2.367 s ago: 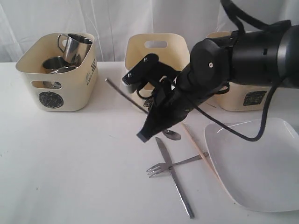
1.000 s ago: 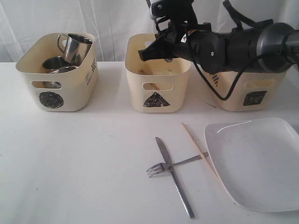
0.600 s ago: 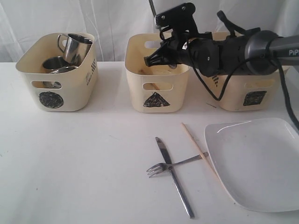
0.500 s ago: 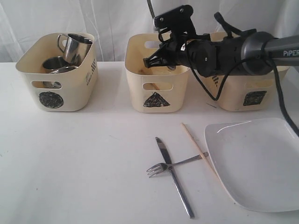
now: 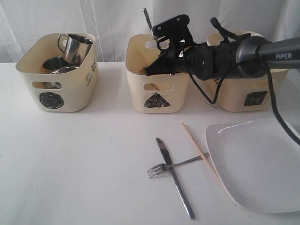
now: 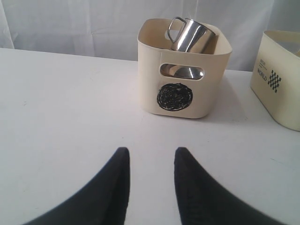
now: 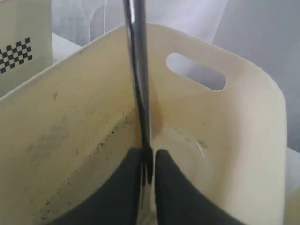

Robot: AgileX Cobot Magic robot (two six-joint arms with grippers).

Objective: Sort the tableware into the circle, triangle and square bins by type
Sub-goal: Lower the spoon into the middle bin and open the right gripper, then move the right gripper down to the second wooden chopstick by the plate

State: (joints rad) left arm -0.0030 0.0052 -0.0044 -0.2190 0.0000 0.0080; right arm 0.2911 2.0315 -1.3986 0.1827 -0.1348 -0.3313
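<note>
My right gripper (image 7: pixel 148 158) is pressed on the steel spoon (image 7: pixel 136 70), pinching its handle low down. The bowl end is hidden below my fingers. The spoon's long axis stands near upright, its free end rising above the triangle bin (image 7: pixel 246 140). I hang at that bin's mouth, with its floor beneath me and the wall with the cut-out handle beyond. I judge the drop to be straight down: letting go should slide the spoon in. My arm reaches in level from the bin's right side, wrist tipped downward. My left gripper (image 6: pixel 149 159), spread and empty, is well off to the bin's left, facing the circle bin (image 6: pixel 150 79).
</note>
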